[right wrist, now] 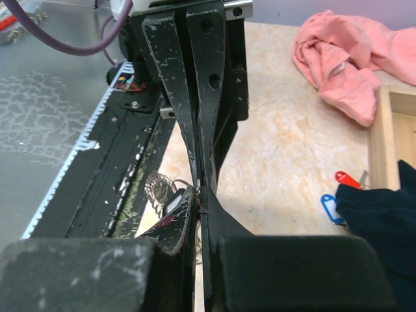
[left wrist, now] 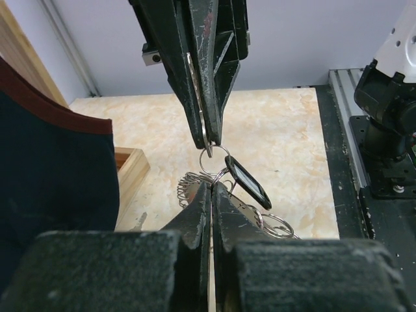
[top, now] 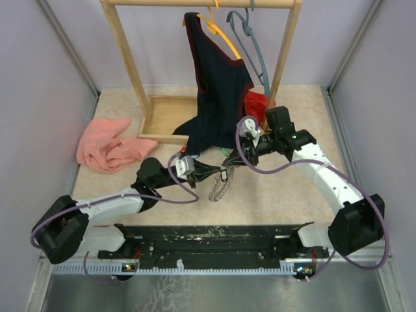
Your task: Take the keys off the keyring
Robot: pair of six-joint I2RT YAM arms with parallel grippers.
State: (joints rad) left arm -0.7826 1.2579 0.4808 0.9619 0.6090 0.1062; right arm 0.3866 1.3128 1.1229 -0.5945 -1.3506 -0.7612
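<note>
The left gripper (left wrist: 211,190) is closed tight. Its black fingertips meet at the knot of metal where a small silver wire loop (left wrist: 214,159) joins the keyring (left wrist: 188,188), a dark grey ring with a beaded, coil-like edge. Whether the tips pinch the ring's edge or another loop is hidden by the fingers. Facing it tip to tip, the right gripper (left wrist: 208,140) is closed on the upper arc of that wire loop, from which a black-tagged key (left wrist: 248,183) hangs. The cluster is held up between the two arms, above the middle of the bench, with more small loops trailing beneath it. The step in hand looks like working this one loop off the ring. It would go best with one grip kept steady as an anchor while the other feeds the loop round along its own coil. A straight pull apart would likely bind the wire or let it slip from the tips, and the dangling tag and spare loops could snag. A red-tagged key (right wrist: 346,178) and a blue-tagged key (right wrist: 331,209) lie apart from the ring on the pale, marbled beige bench (left wrist: 286,143), just beside a dark navy garment (top: 218,84). That garment hangs from a light wooden clothes rack (top: 130,58) with an orange hanger (top: 218,29) and a grey-blue hanger (top: 250,39). A crumpled pink cloth (top: 104,146) lies to the left, and plain lilac walls close in the bench.
</note>
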